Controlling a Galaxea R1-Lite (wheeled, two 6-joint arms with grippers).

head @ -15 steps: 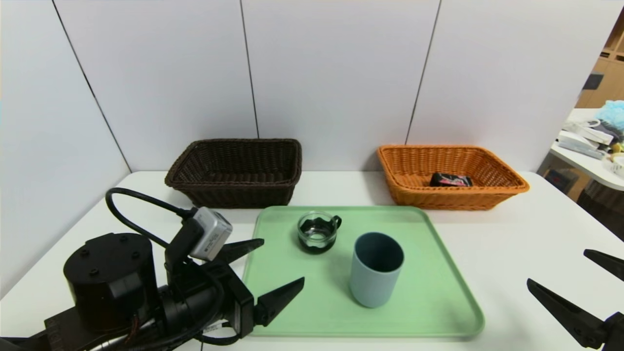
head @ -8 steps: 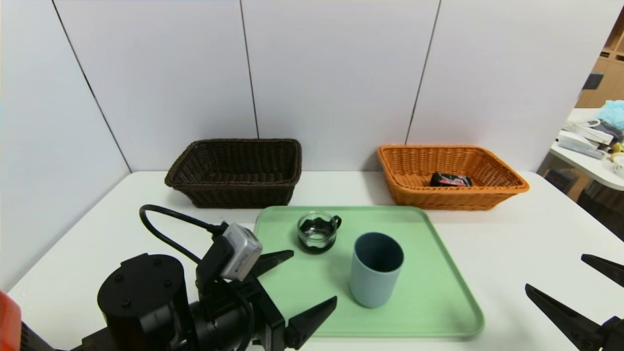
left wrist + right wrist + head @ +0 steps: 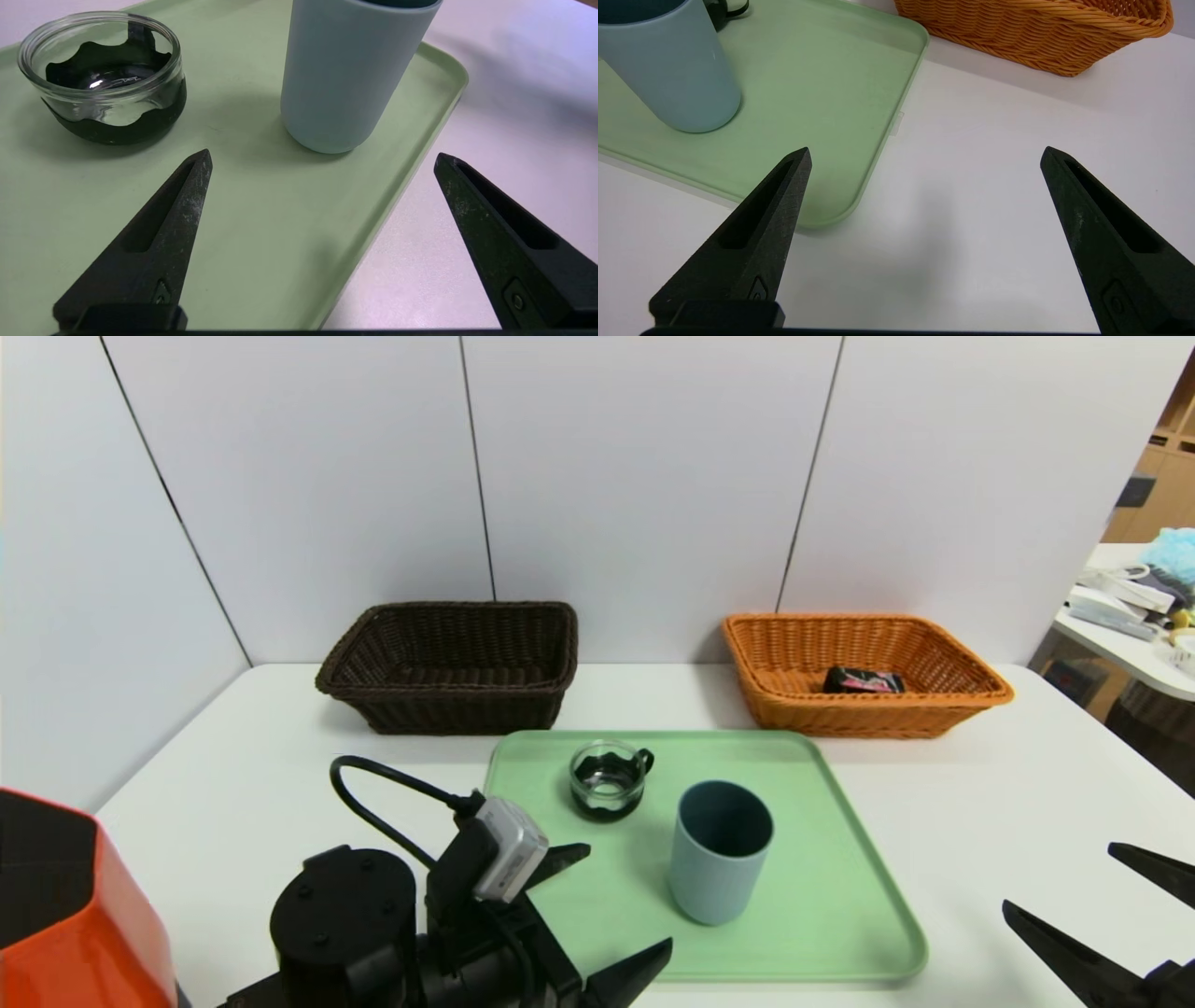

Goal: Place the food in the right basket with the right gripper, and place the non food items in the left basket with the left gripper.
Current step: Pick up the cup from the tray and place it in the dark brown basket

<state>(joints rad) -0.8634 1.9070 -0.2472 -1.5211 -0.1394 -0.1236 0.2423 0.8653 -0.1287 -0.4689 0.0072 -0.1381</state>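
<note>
A green tray (image 3: 840, 933) is laid on the white counter (image 3: 980, 784). Two things are stood on the tray. A tall blue-grey tumbler (image 3: 719, 851) is placed upright near the middle. A small glass cup (image 3: 609, 779) with a black base and a black handle is set upright a little behind it, toward the left, and the two are kept apart.

Two baskets are set at the back of the counter, by the wall. The dark brown basket (image 3: 453, 663) is seen on the left, and nothing can be seen inside it. The orange basket (image 3: 864, 674) is seen on the right. The small black packet (image 3: 863, 680) with a pink top is laid flat inside the orange basket.

The left tool (image 3: 616, 915) is held low at the near left corner of the tray, pointed toward the tumbler. Its two black pointed fingers (image 3: 177, 210) are spread wide and nothing is gripped. In the left wrist view, one finger is seen over the tray and the other over the counter, and the tumbler is seen just past the tips, between them, but not touched. The glass cup is seen off to one side of that finger.

The right tool (image 3: 1092, 896) is held at the near right, over the bare counter, well apart from the tray's things. Its fingers (image 3: 775, 210) are also spread wide and nothing is held.

An orange and black part (image 3: 65, 915) is seen at the near left edge.
</note>
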